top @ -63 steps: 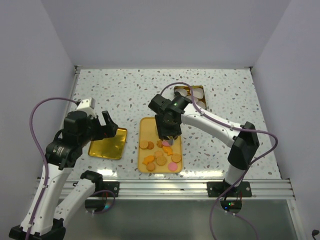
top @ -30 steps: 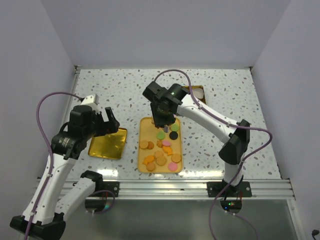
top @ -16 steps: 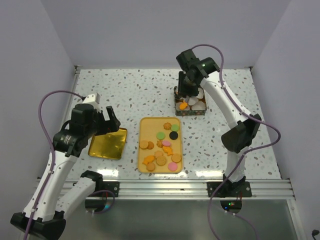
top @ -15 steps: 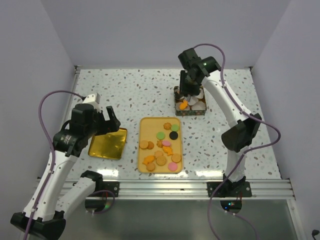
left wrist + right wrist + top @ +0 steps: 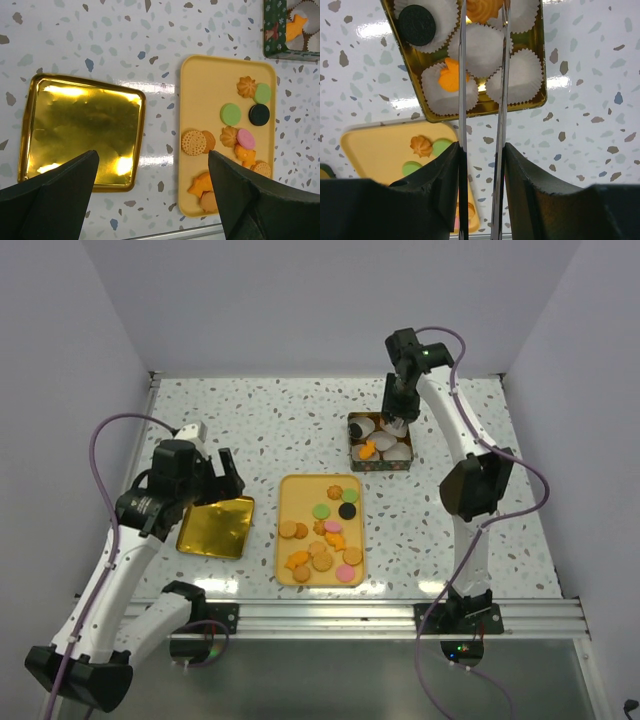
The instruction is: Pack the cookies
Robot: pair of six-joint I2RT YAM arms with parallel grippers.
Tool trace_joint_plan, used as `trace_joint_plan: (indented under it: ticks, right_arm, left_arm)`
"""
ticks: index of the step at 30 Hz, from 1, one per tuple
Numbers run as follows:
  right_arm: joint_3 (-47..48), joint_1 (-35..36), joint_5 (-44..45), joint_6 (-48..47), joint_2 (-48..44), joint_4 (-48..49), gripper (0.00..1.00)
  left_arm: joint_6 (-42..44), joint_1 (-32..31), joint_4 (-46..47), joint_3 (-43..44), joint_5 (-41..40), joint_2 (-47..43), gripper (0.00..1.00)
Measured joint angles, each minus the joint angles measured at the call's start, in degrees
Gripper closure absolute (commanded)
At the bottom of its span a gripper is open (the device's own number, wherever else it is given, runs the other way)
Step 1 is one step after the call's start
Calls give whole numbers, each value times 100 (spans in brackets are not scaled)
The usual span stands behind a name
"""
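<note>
Left arm (image 5: 115, 570) rises from its base and bends at the elbow, wrist turned downward; left gripper (image 5: 218, 480) hangs with jaws spread wide, holding nothing. Right arm (image 5: 450, 422) reaches far forward, nearly extended. Right gripper (image 5: 398, 422) points down, its thin fingers (image 5: 462, 75) narrowly parted, clasping a cookie (image 5: 483, 7).

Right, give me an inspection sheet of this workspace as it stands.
Surface: speckled tabletop, no spills seen.
Job's things: cookies on yellow tray; black cookie and orange cookie in paper cups inside tin.
Clutter: gold square tray beside the yellow tray.
Claws: left claw open, near gold tray; right claw over tin, apparently closed on a tan cookie.
Cables: purple cables loop off both arms.
Surroundings: plain white walls; metal rail at near edge.
</note>
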Motion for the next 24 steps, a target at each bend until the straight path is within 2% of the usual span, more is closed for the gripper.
trace_joint_plan:
  ticks: [5,10,24]
  right_arm:
    - [22,-166,-107,-44,168,22,59]
    - [72,-291,-109,-90,247,24,52]
    - [378,-396,-127,-125,323,24,51]
  left_arm:
    - [0,0,96,26,0,164,4]
    - [0,0,192,90,0,313,4]
    - [2,0,382,184,0,407,4]
